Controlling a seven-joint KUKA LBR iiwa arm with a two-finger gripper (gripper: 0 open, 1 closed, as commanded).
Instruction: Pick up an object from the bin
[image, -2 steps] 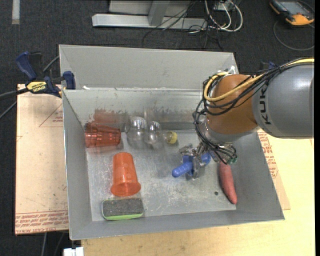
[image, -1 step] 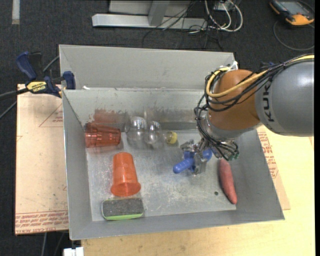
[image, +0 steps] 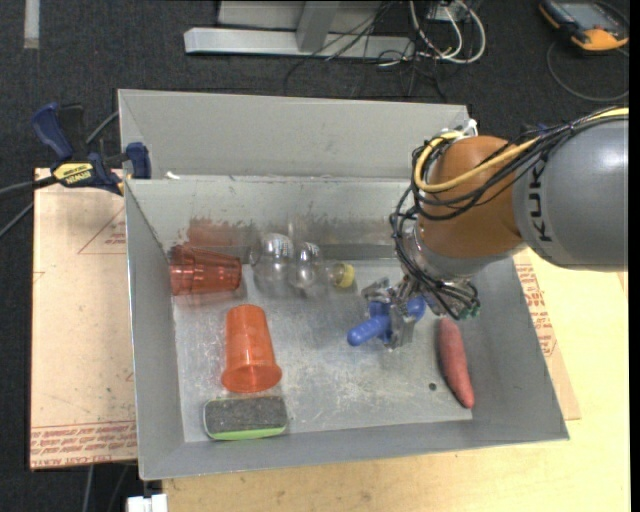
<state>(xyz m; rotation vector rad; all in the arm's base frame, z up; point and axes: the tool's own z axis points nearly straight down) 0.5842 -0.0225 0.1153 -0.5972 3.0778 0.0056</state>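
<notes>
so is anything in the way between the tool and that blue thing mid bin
Nothing visible does. The tool sits right over the right end of the blue thing, with no other thing between them. The red oblong thing lies apart to its right, and the small yellow thing lies apart behind it.

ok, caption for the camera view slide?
Gripper low over a small blue object in the grey bin, a long red piece beside it.

Even light falls from above. The bin (image: 300, 140) has a pale, bright back wall, faintly mirroring the red cup (image: 203, 272). Soft shadow pools beneath the arm (image: 590, 200), centre right.
</notes>
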